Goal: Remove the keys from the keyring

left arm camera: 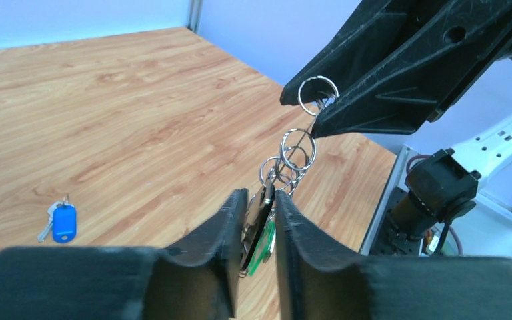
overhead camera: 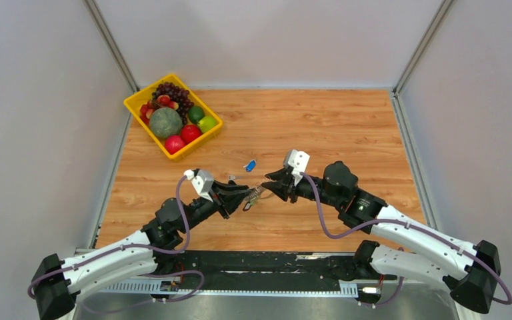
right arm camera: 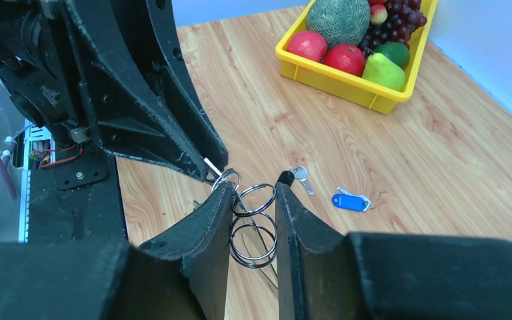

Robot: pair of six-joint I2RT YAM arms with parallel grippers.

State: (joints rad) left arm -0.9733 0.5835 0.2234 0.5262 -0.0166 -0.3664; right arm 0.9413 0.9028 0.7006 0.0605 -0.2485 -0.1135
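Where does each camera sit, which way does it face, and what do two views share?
Top external: above and behind the arm bases, looking down on the table; both arms show, left claw and right claw close together mid-table.
Left wrist: on the left arm, looking along its own fingers, shut on the keys, toward the right claw.
Right wrist: on the right arm, looking past its own fingers around the keyring, toward the left claw and fruit basket.
Shared: both wrist views show the blue-tagged key lying on the table.
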